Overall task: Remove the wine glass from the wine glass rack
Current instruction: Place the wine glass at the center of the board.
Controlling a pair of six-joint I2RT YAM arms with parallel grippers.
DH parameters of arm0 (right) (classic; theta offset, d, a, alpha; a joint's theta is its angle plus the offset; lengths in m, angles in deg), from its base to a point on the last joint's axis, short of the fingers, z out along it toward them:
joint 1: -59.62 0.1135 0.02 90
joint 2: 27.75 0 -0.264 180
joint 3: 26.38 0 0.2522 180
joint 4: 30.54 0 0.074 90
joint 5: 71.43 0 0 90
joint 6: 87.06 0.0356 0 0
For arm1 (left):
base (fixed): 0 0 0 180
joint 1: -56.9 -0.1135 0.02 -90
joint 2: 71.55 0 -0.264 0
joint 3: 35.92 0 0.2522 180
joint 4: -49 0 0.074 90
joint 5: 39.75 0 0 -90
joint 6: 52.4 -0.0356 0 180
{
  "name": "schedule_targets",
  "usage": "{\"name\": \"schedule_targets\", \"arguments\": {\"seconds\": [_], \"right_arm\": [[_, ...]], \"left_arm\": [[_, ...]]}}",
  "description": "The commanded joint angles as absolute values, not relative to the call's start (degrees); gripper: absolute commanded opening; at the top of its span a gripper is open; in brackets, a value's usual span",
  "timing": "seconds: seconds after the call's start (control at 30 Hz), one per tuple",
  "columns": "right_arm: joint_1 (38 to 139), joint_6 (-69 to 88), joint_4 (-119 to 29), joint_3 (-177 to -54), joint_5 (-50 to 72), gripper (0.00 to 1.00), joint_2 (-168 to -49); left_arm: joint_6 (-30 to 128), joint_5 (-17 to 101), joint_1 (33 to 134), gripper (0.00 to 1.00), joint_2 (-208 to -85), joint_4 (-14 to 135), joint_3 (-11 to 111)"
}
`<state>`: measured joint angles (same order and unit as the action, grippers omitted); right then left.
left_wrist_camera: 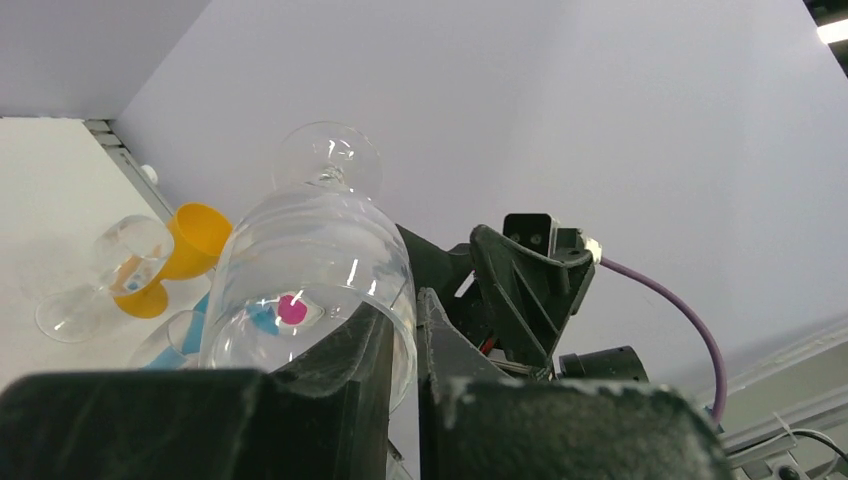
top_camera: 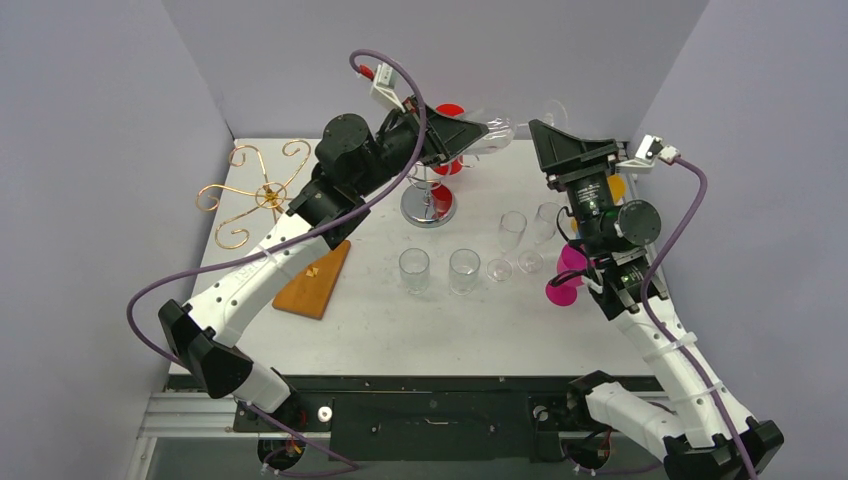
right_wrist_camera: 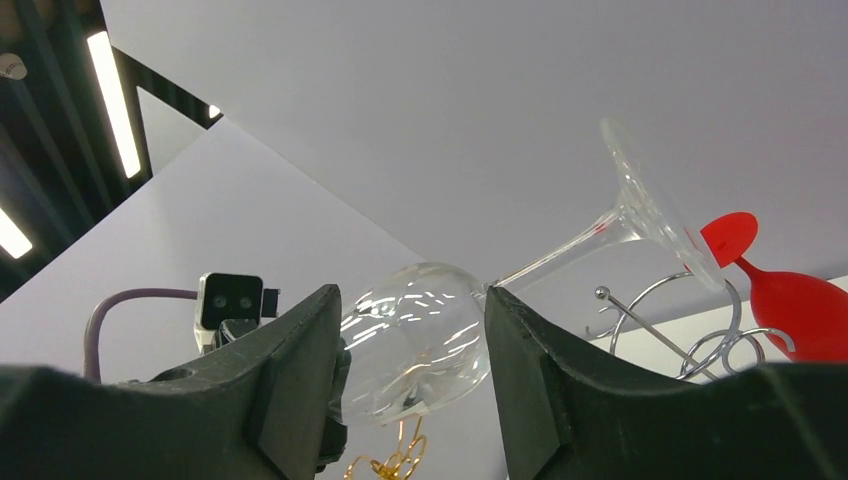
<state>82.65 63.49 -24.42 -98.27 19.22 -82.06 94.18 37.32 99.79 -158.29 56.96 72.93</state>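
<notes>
By rack (top_camera: 428,206): glass (top_camera: 497,130) in L gripper (left_wrist_camera: 405,305)

Top camera looks down; both wrist cameras share the wine glass (right_wrist_camera: 420,330).

**White table boxed in by pale walls**

A white table (top_camera: 380,330) sits inside three plain, pale lavender-grey panels: a back wall (top_camera: 440,50), a left wall (top_camera: 90,150) and a right wall (top_camera: 770,150). Above the panels, the right wrist view shows a dark ceiling with a long strip light (right_wrist_camera: 113,100) glowing.
</notes>
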Motion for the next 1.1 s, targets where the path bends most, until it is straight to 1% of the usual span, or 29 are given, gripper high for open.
{"name": "schedule_targets", "arguments": {"seconds": [0.0, 0.2, 0.33, 0.43, 0.47, 0.53, 0.7, 0.87, 0.97, 1.07], "right_arm": [[82.9, 62.1, -23.6, -99.0, 18.4, 0.51, -80.7], [82.7, 61.2, -26.4, -100.4, 18.0, 0.53, -80.7], [82.7, 58.1, -33.3, -104.1, 17.6, 0.54, -79.3], [82.7, 55.1, -42.1, -107.7, 18.1, 0.56, -77.6], [82.7, 53.7, -44.1, -109.6, 18.3, 0.57, -77.0], [82.7, 51.7, -49.4, -112.5, 19.2, 0.67, -76.5], [82.5, 45.7, -63.8, -121.2, 23.9, 0.71, -77.2], [80.5, 40.2, -76.1, -129.7, 26.7, 0.76, -81.9], [77.5, 38.6, -80.5, -135.0, 24.2, 0.77, -85.5], [73.4, 39.2, -82.5, -136.7, 16.8, 0.8, -88.8]], "left_arm": [[92.9, 40.0, 99.9, 0.0, -154.9, 52.7, 74.3], [92.6, 41.1, 99.9, 0.0, -154.6, 53.5, 74.7], [90.2, 41.1, 99.9, 0.0, -154.2, 57.0, 76.3], [88.0, 40.4, 99.9, 0.0, -154.3, 60.2, 78.6], [87.6, 40.2, 99.8, 0.0, -154.3, 61.6, 78.8], [86.5, 40.0, 99.8, 0.0, -153.8, 63.9, 79.4], [83.0, 38.2, 100.1, 0.0, -153.0, 70.2, 80.6], [77.7, 36.8, 102.2, 0.0, -152.2, 79.4, 83.9], [72.6, 37.2, 105.0, 0.0, -152.7, 88.3, 87.1], [67.6, 39.2, 108.0, 0.0, -153.5, 96.2, 91.2]]}}
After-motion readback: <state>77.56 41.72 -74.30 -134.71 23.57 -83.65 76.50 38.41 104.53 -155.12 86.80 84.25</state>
